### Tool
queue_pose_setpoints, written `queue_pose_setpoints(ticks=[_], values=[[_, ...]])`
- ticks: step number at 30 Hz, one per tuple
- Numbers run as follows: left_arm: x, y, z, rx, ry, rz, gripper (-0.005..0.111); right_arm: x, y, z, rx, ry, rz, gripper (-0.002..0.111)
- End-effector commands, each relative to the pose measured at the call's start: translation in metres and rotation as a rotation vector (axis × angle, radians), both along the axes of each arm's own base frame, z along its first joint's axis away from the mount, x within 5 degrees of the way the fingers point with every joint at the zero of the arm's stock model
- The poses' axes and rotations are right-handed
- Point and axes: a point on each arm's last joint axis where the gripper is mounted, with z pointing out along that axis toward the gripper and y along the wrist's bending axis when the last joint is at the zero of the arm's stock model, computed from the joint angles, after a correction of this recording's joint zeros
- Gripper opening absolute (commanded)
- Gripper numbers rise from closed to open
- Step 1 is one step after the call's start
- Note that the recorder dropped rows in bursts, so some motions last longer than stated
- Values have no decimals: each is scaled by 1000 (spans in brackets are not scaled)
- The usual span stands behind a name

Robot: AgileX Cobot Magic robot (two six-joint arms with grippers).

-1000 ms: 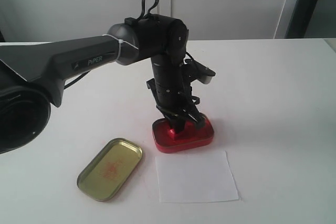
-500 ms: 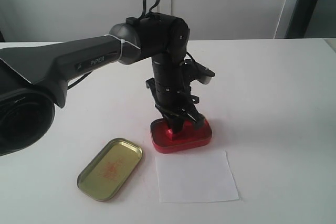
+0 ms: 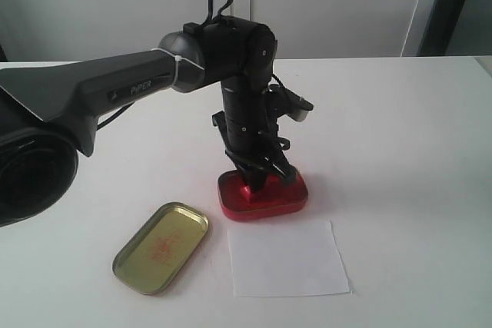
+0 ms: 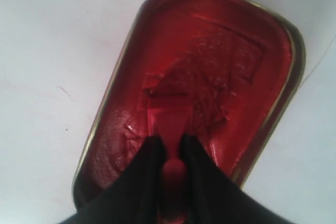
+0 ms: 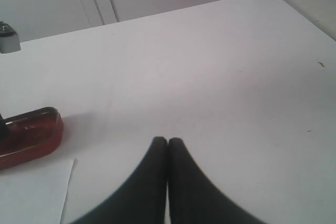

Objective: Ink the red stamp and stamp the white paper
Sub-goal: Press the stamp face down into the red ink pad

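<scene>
My left gripper (image 3: 260,180) points straight down into the red ink tin (image 3: 263,199) and is shut on the red stamp (image 4: 169,116). In the left wrist view the stamp's knobbed handle sits between the two black fingers (image 4: 149,156) and its square base presses on the red ink pad (image 4: 210,72). The white paper (image 3: 287,258) lies flat just in front of the tin, apart from it. My right gripper (image 5: 168,141) is shut with nothing in it, hovering over bare white table to the right of the tin (image 5: 29,135) and the paper's corner (image 5: 37,192).
A gold oblong tin lid (image 3: 161,246) lies open-side up on the white table (image 3: 400,159), left of the paper. Grey cabinet doors (image 3: 330,5) stand behind the table. The left arm (image 3: 92,94) stretches in from the left edge.
The red ink tin has slid a little to the left and away from the paper under the left gripper, which has risen slightly while holding the stamp.
</scene>
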Motion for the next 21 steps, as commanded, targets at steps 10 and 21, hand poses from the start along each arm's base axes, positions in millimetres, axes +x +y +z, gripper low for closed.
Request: queue_pose_setpoints(ticks=[10,21], values=[[-5,3,28,-35,-28,-2,0,0,0,0,-6,-16,-4,0],[-5,2,28,-39,-30,-1,0,0,0,0,-6,-16,-4,0]])
